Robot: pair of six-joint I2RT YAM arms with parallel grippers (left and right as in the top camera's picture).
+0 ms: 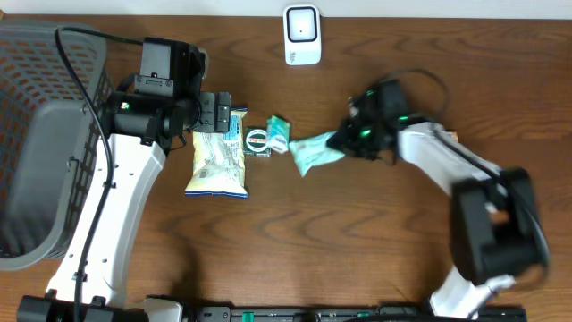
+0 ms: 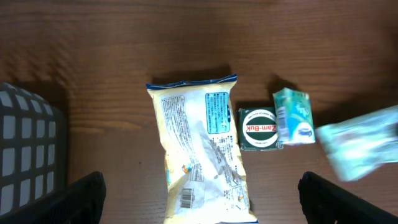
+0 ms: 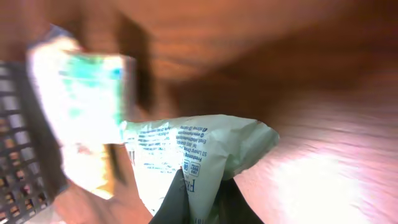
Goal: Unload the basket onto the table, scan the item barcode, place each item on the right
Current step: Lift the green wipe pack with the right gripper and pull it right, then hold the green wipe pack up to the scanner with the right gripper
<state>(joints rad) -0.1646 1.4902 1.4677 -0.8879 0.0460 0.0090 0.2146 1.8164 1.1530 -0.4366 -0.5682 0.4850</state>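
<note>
Overhead: right hand (image 1: 347, 141) clenched on pale green packet (image 1: 313, 154), right of frame centre; left hand (image 1: 213, 112) splayed wide, empty; pickup step, seemingly; next calls for carrying packet to white scanner (image 1: 302, 34), top centre, barcode facing it.

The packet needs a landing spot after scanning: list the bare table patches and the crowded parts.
Free table: the strip between the scanner and the row of goods; the wide stretch in front of that row; the far corner right of the scanner. Crowded: the row, where snack bag, square green box, small box and the green packet in the right pincer sit close.
</note>
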